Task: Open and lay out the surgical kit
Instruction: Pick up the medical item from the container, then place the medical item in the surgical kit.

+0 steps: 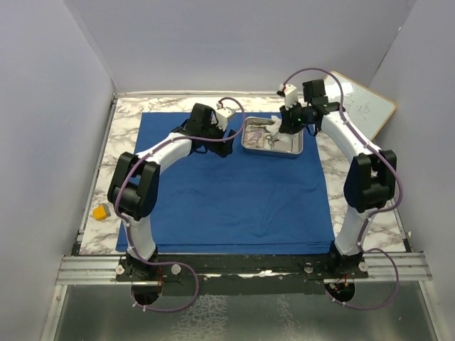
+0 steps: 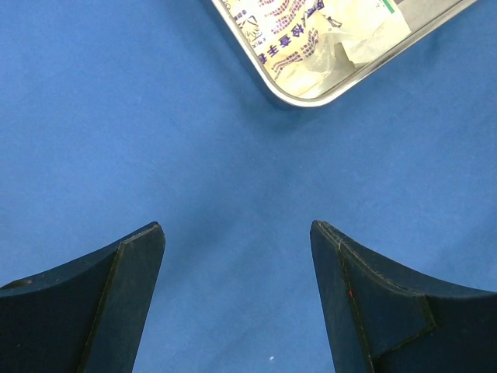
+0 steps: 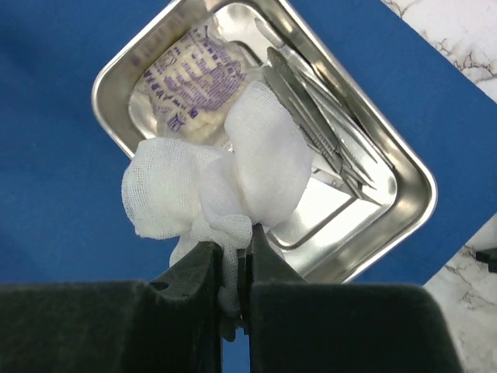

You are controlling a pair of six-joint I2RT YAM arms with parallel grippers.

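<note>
Right claw [image 3: 245, 250] is pressed together on a crumpled white gauze wad [image 3: 225, 175], pinching its lower tail. The wad bunches just ahead of the fingers, directly above the shallow rectangular steel tray [image 3: 410, 185], and looks clear of the tray floor as far as I can judge. The tray sits on the far right part of the spread royal-blue cloth wrap [image 1: 234, 199], long axis left to right in the overhead view. In it are a printed clear packet [image 3: 185, 87] at the left end and slim steel instruments [image 3: 314, 116] along one long side, parallel to that axis. Key relation: bare blue cloth lies toward the robot and to the left of the tray, so the gauze probably has to go that way to be laid out. The right arm is the nearer one, elbow high at the right edge, forearm reaching far, wrist folded back down over the tray. Left claw [image 2: 237, 233] is spread wide, holding nothing, hovering over bare cloth just beside the tray's left end. The left arm is bent, forearm angled toward the tray.
</note>
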